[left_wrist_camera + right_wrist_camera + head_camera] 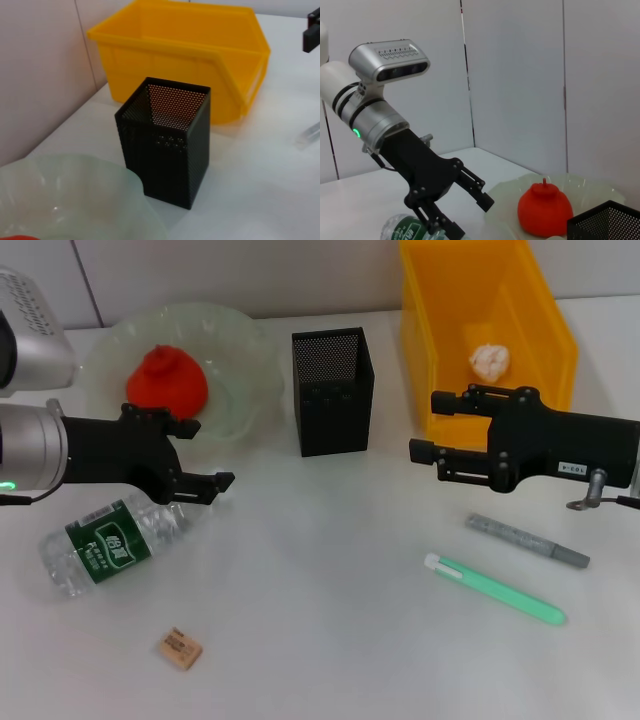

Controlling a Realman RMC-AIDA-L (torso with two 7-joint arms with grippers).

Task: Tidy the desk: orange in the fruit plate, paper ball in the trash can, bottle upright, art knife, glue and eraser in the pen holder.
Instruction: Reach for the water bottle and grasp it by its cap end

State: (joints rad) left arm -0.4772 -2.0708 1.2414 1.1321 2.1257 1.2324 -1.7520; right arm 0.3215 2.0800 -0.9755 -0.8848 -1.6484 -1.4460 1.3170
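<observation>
Eraser (179, 649) lay nearest, on the worktop. Bottle (112, 541) lay on its side beside it, under left gripper (205, 458), fingers spread, empty. Clear plastic, probably light, slippery; grip the labelled middle. Right gripper (435, 427) spread.

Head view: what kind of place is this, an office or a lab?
Probably a robot test bench dressed as a desk. A plain white table against bare wall panels holds staged items: a mesh pen holder, a yellow bin, a fallen bottle. Two black end effectors, left and right, hover above it.
</observation>
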